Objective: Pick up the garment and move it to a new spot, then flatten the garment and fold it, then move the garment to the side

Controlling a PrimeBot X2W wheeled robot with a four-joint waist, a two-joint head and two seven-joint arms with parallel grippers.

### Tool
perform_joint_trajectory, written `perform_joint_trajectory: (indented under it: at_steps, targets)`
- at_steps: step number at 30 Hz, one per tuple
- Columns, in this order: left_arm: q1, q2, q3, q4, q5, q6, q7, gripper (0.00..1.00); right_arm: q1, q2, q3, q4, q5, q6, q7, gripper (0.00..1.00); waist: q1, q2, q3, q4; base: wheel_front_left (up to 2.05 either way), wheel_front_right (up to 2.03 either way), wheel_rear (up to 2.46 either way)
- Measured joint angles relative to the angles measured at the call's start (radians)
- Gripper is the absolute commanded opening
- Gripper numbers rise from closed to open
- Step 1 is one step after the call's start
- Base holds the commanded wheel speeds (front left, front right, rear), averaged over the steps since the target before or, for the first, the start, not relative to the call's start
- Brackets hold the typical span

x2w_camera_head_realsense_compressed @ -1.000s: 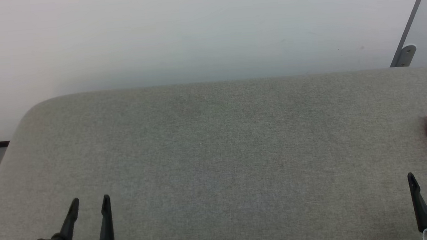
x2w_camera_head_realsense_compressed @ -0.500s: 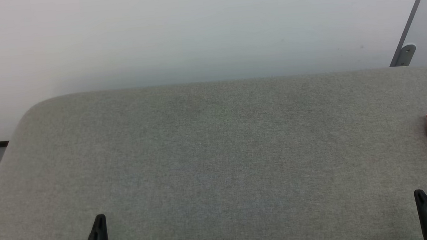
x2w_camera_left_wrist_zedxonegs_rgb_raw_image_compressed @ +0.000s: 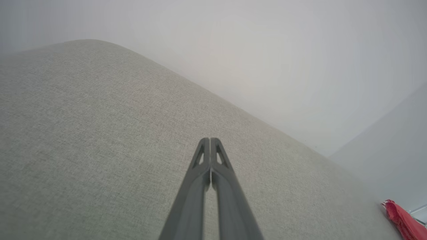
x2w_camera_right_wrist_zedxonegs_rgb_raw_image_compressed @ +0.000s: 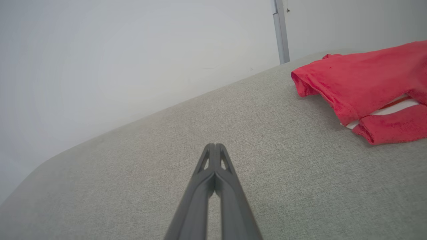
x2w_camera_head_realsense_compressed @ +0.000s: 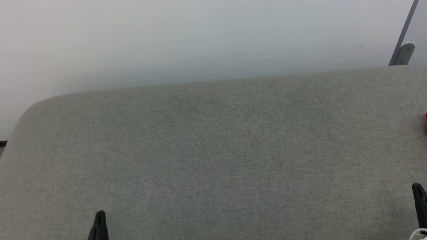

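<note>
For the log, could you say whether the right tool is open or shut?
Shut: the right tool has its tips touching, holding nothing.

The garment (x2w_camera_right_wrist_zedxonegs_rgb_raw_image_compressed: 363, 76), at three o'clock in the head view, is bright red, with thin white stripes at its edge and a white band showing in its fold. The worktop (x2w_camera_head_realsense_compressed: 216, 147) is a flecked grey-green weave. The left gripper (x2w_camera_left_wrist_zedxonegs_rgb_raw_image_compressed: 210, 143) and right gripper (x2w_camera_right_wrist_zedxonegs_rgb_raw_image_compressed: 215, 148) are dark grey to black. The wall (x2w_camera_head_realsense_compressed: 190, 29) is pale grey-white; a metal strip (x2w_camera_head_realsense_compressed: 412, 9) at one o'clock is mid grey.
</note>
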Motion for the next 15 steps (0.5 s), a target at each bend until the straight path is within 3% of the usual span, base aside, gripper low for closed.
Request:
perform_joint_trajectory:
  at_steps: [15]
  targets:
    - [-0.025,-0.016,0.009,0.000,-0.206,0.000,0.058,0.00,-0.033,0.022,-0.003,-0.001,0.227,0.000,0.056,0.00,0.0000,0.0000,0.004,-0.004,0.00,0.00,0.00]
